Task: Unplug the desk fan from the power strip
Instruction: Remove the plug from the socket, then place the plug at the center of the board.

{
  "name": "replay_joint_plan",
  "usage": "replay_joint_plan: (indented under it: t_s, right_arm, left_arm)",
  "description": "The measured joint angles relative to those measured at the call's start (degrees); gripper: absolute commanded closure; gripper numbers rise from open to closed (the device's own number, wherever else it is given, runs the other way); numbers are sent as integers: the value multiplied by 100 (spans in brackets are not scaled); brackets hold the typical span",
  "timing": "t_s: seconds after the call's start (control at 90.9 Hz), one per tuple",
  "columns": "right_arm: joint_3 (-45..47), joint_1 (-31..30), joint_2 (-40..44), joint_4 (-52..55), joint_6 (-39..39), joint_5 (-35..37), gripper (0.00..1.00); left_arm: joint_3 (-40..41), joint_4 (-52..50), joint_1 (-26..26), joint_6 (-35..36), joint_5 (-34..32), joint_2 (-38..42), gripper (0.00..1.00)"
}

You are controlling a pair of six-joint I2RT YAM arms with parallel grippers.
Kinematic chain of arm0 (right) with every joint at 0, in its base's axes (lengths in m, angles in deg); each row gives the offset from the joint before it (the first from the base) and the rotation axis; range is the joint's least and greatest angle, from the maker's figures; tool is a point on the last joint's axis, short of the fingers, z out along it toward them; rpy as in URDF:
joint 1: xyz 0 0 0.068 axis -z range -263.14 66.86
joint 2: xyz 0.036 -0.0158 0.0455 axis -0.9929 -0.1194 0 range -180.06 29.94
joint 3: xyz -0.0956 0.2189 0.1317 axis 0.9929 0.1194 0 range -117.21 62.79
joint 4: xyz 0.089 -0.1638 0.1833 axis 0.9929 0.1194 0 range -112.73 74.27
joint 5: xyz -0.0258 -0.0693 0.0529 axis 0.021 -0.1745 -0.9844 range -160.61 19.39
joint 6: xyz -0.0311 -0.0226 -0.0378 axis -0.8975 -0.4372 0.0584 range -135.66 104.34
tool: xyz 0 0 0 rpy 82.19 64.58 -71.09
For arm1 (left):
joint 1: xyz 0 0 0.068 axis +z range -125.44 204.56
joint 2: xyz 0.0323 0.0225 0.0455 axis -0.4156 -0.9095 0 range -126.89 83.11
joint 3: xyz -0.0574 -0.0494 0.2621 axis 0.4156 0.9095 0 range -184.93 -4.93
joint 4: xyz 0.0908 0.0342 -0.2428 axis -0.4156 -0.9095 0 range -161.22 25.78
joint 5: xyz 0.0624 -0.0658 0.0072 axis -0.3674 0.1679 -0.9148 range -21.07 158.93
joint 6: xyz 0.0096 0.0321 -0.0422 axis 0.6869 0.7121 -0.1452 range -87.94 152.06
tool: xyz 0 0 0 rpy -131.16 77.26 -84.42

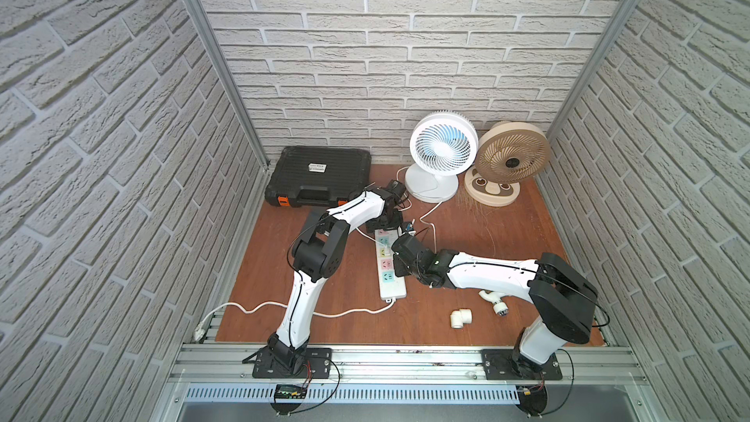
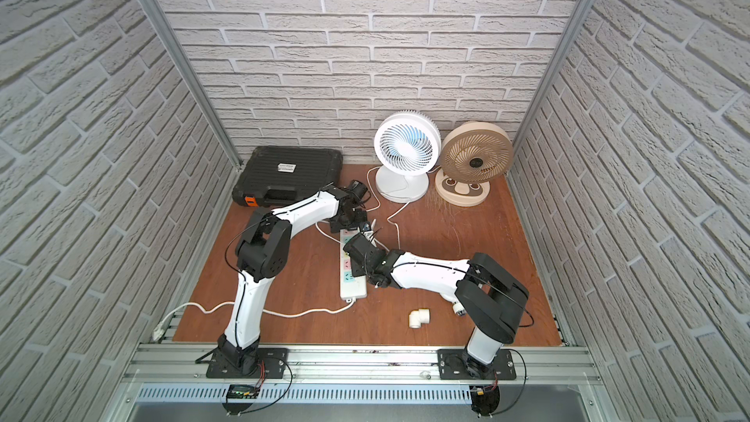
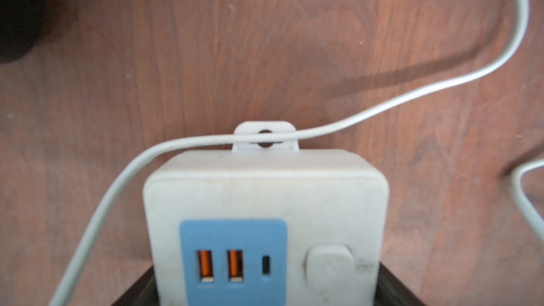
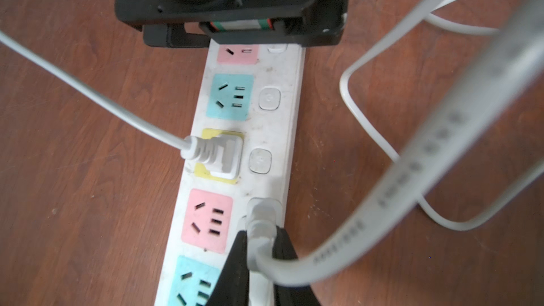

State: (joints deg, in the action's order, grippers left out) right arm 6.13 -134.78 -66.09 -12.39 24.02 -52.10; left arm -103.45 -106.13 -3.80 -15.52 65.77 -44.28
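Two end effectors engage the power strip point(image 1: 393, 284), which lies at the centre of the desk point(image 1: 487, 237), its length running 12 to 6 o'clock. Left end effector point(image 1: 384, 226): fingers point(image 3: 394, 294) clamp both sides of the strip's 12 o'clock end. Right end effector point(image 4: 260, 239): closed narrow on a white plug point(image 4: 262, 216) beside a pink socket panel point(image 4: 206, 220). A second plug point(image 4: 223, 154) sits in the yellow panel point(image 4: 203, 172). The white desk fan point(image 1: 442, 148) stands at 1 o'clock from the strip.

We count one white desk fan point(image 1: 442, 148), one beige desk fan point(image 1: 512, 160), one power strip point(image 1: 392, 287), one black tool case point(image 1: 320, 180), one white pipe elbow point(image 1: 460, 317), one white tap and two white plugs point(image 4: 219, 154).
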Motion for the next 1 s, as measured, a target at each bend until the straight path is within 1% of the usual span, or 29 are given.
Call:
replay_joint_plan:
  t_s: [0.275, 0.418, 0.539, 0.693, 1.001]
  right_arm:
    - [136, 101, 195, 179, -55, 114, 97]
    - [356, 393, 511, 264, -125, 131, 97]
    - [492, 791, 737, 275, -199, 107, 97]
    - [656, 1460, 920, 273, -310, -35, 97]
    - [708, 2865, 922, 219, -505, -503, 97]
  left_arm:
    - [0, -4, 0, 22, -7, 0, 100]
    - [0, -4, 0, 24, -9, 0, 100]
    - [0, -7, 0, 22, -15, 0, 100]
    - [4, -7, -4, 9, -35, 2, 100]
    - [96, 76, -7, -20, -70, 55, 100]
